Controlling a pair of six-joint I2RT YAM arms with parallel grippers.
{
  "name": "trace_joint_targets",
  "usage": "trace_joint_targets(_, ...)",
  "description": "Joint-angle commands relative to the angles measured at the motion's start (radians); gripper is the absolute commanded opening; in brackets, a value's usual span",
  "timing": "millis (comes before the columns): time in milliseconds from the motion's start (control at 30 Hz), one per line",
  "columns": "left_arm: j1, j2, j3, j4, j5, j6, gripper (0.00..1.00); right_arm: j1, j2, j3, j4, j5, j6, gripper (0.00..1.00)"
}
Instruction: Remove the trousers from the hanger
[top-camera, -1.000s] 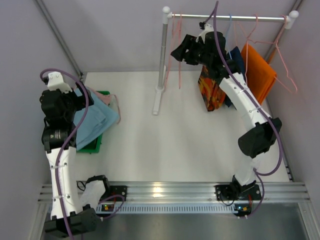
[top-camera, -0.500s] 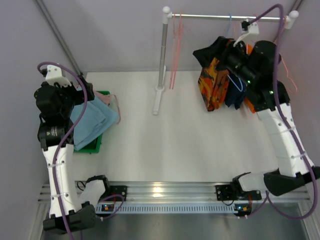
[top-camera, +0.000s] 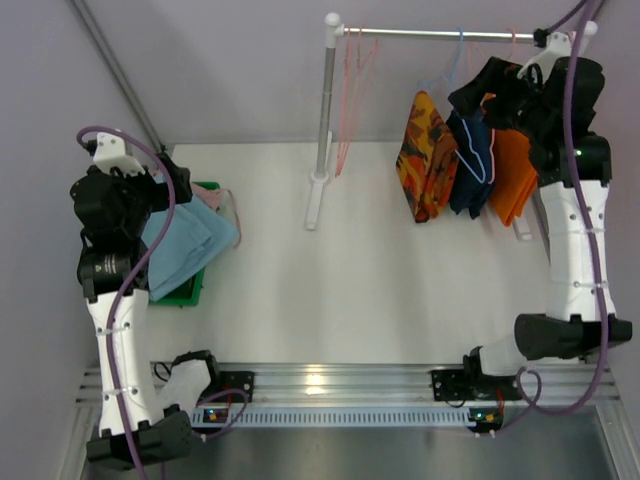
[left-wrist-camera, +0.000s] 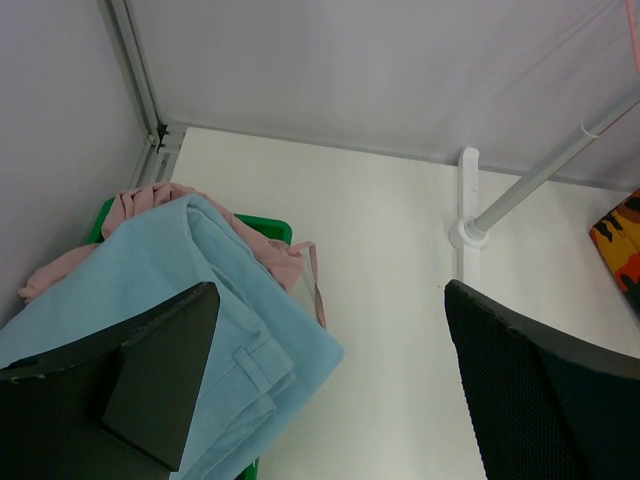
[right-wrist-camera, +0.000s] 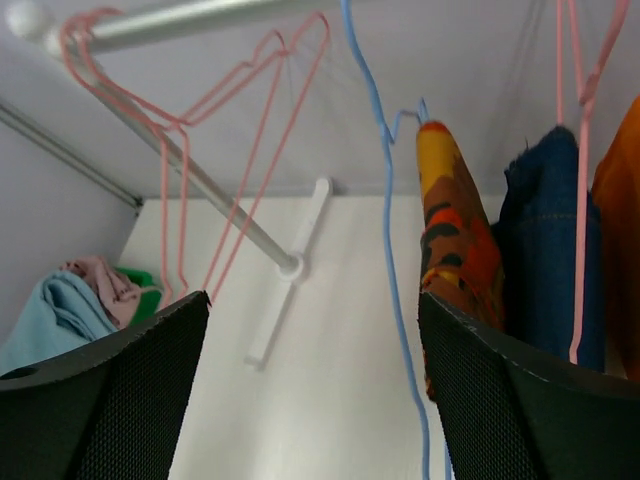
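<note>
Overhead, three trousers (top-camera: 425, 165) hang, two lie heaped; left gripper (left-wrist-camera: 330, 310) and right gripper (right-wrist-camera: 312, 310) gape.

Cloth trousers (top-camera: 421, 160), shiny metal rail (top-camera: 440, 35)

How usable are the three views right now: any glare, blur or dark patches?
Top external: even light, sharp, one small glare spot on the aluminium base rail. Left wrist: light blue trousers clear; left pincer fingers near-black, no detail. Right wrist: patterned trousers clear, clothes rod slightly soft.
</note>
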Motion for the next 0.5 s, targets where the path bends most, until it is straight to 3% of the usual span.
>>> trace_joint_targets(0,0.004,-0.035,-0.021,0.064,0.016,-0.020,0.99,-0.055,0.070,0.010,-0.115,-0.084,-0.009,0.82)
trace_joint_targets(233,0.004,-0.041,-0.032,0.067,0.032,-0.039,0.99,-0.068,0.168,0.029,-0.074,-0.157,0.026,0.80)
trace_joint_targets(433,0.004,-0.038,-0.055,0.073,0.027,-0.043,0.99,-0.068,0.219,0.031,0.004,-0.329,0.112,0.64)
trace_joint_targets(467,0.004,-0.036,-0.060,0.074,0.028,-0.043,0.99,-0.068,0.225,0.028,0.024,-0.341,0.124,0.56)
